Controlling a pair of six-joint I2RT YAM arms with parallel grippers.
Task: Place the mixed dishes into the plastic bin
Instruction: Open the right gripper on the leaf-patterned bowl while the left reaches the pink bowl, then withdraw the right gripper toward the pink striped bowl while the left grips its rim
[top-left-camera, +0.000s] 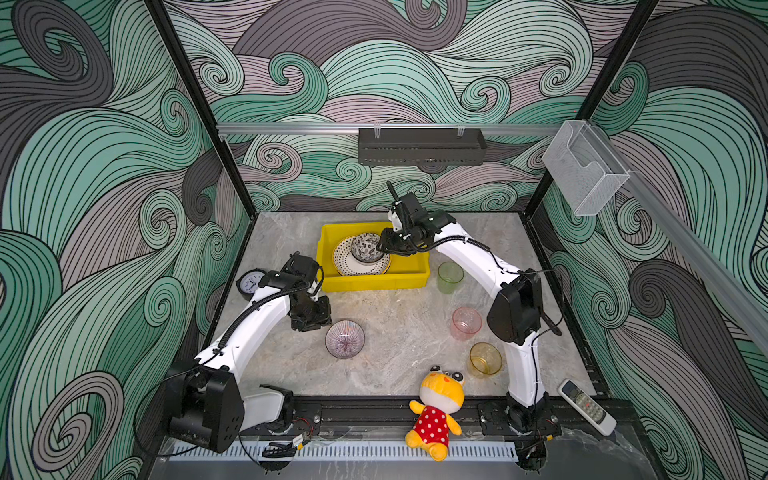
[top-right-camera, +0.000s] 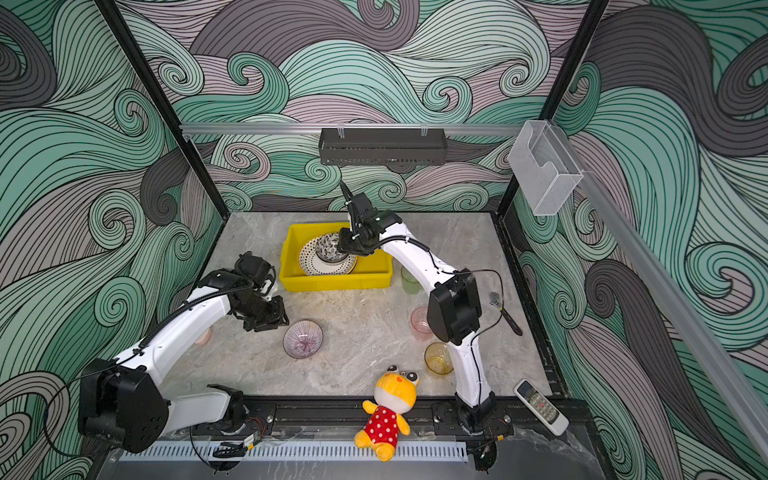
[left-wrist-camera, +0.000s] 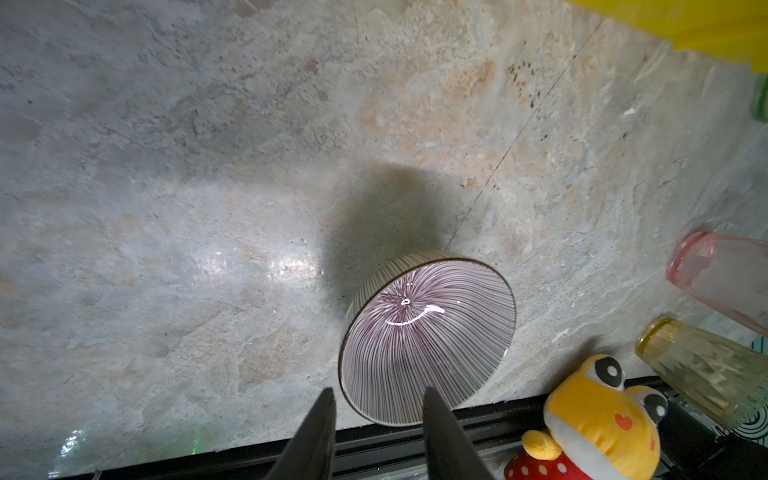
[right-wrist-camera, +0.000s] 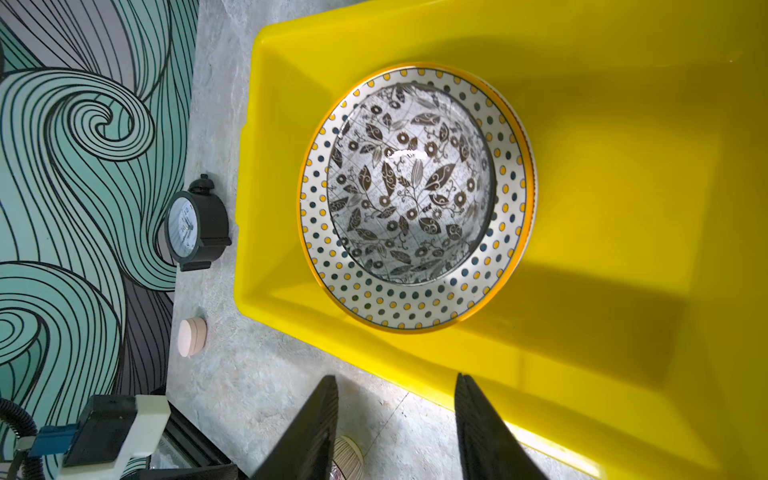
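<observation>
Hovering at the right side of the yellow plastic bin (top-left-camera: 374, 284), the right tool (right-wrist-camera: 395, 382) is partly open and empty, with only table and bin rim showing between its fingers. Inside the bin, toward its left half, lies a dotted plate (right-wrist-camera: 374, 299) with a black-white bowl (right-wrist-camera: 411, 183) sitting upright on it. The edge of another plate peeks out beneath the dotted one.

The left tool (left-wrist-camera: 379, 390) hangs low just beside the lilac bowl (top-left-camera: 345, 338), which stands upright on the table (top-left-camera: 399, 332) in front of the bin. Its fingers are parted, unclenched, and the bowl's near rim shows in the gap. I cannot tell whether they touch it.

Three cups stand on the table's right side, outside the bin: a green cup (top-left-camera: 450, 276) just beside the bin's right end, a pink cup (top-left-camera: 466, 322) nearer the front, and an amber cup (top-left-camera: 485, 359) nearer still. A plush toy (top-left-camera: 436, 411) lies at the front edge, and a black clock (top-left-camera: 249, 282) stands left of the bin.
</observation>
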